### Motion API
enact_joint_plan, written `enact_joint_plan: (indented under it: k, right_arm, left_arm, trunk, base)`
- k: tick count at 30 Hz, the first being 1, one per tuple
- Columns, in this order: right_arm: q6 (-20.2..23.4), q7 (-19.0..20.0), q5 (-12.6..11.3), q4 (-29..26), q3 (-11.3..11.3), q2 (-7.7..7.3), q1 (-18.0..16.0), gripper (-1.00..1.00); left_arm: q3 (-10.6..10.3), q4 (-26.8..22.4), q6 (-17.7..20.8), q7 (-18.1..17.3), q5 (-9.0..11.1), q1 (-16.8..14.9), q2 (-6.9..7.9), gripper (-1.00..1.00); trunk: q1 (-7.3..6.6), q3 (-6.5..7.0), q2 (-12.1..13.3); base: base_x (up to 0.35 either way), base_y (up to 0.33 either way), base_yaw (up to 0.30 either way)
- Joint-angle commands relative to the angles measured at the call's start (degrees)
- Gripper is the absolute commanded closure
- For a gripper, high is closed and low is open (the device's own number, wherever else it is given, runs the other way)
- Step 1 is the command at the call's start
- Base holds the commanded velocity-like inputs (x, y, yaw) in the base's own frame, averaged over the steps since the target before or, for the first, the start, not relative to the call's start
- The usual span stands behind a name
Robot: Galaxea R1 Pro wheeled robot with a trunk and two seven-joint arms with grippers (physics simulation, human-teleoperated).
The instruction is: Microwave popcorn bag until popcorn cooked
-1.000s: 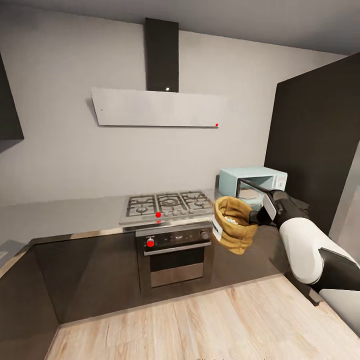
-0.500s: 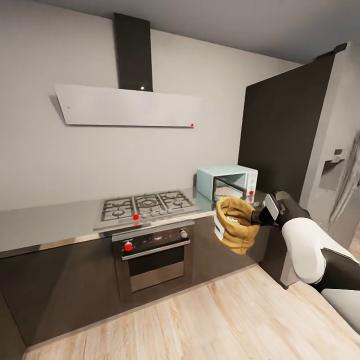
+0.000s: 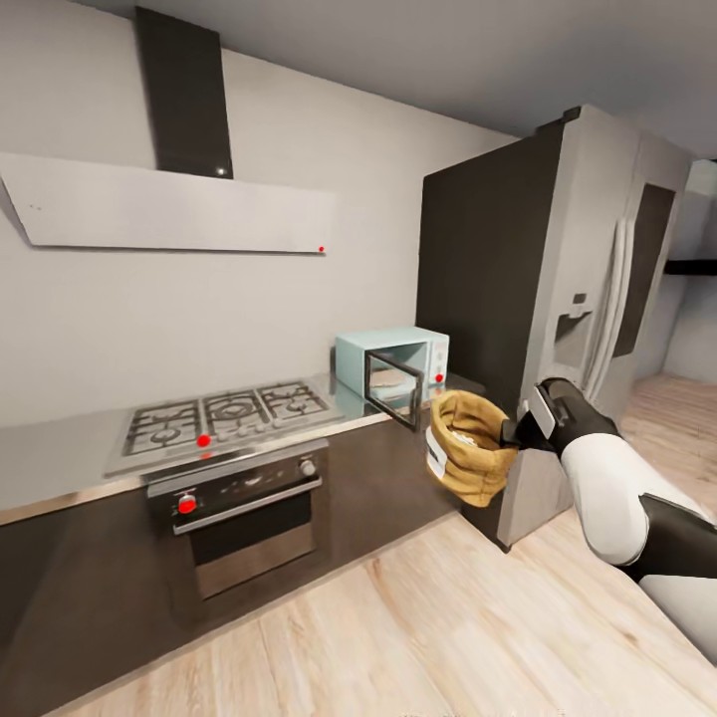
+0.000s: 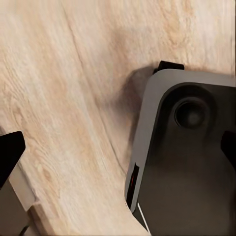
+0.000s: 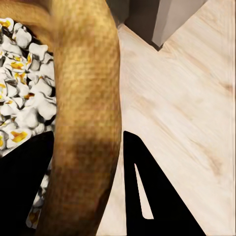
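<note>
The tan popcorn bag [image 3: 470, 448] hangs in the air in front of the dark cabinets, with my right gripper [image 3: 513, 430] shut on its rolled rim. Whitish popcorn [image 3: 460, 434] shows inside it. In the right wrist view the bag's wall [image 5: 86, 113] sits pinched in my right gripper [image 5: 86, 162], beside puffed popcorn [image 5: 19, 108]. The pale blue microwave [image 3: 393, 370] stands on the grey countertop [image 3: 60, 468] behind and left of the bag, its dark glass door [image 3: 390, 388] swung open. My left gripper [image 4: 120, 150] is open over the floor, holding nothing.
A gas hob [image 3: 224, 413] over a steel oven [image 3: 244, 513] lies left of the microwave, under a range hood [image 3: 169, 209]. A tall steel fridge [image 3: 588, 319] stands right of the counter's end. Wood floor [image 3: 398, 637] spreads in front. My base [image 4: 191, 162] is under the left gripper.
The head view has swung to the right, so the hob and microwave sit further left and the fridge has come into view. The bag stays held in my right gripper.
</note>
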Motion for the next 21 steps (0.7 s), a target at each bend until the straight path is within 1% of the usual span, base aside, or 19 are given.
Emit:
enact_joint_plan:
  k: [1,6,8,16,21]
  right_arm:
    - [0.11,-0.01,0.25,-0.03,-0.44,0.06,-0.05,1.00]
    - [0.11,-0.01,0.25,-0.03,-0.44,0.08,-0.05,1.00]
    - [0.11,0.00,0.25,-0.03,-0.44,0.08,-0.05,1.00]
    - [0.11,-0.01,0.25,-0.03,-0.28,0.06,-0.05,1.00]
    - [0.11,-0.01,0.25,-0.03,-0.26,0.11,-0.05,1.00]
  left_arm:
    - [0.21,-0.18,0.11,0.07,0.05,0.05,-0.09,-1.00]
    - [0.21,-0.17,0.11,0.05,0.05,0.05,-0.22,-1.00]
    - [0.21,-0.17,0.11,0.04,0.01,0.05,-0.22,-1.00]
    - [0.21,-0.18,0.11,0.04,0.03,0.05,-0.23,-1.00]
    - [0.18,-0.17,0.11,0.04,0.04,0.05,-0.23,-1.00]
  trunk:
    - [0.01,-0.07,-0.04]
    - [0.01,-0.07,-0.04]
    - [0.01,-0.07,-0.04]
    - [0.01,-0.07,-0.04]
    - [0.01,-0.07,-0.04]
  base:
    - [0.000,-0.298,-0.296]
    - [0.000,-0.299,-0.293]
    - [0.000,-0.300,-0.183]
    - [0.024,-0.296,-0.023]
    - [0.158,-0.224,0.000]
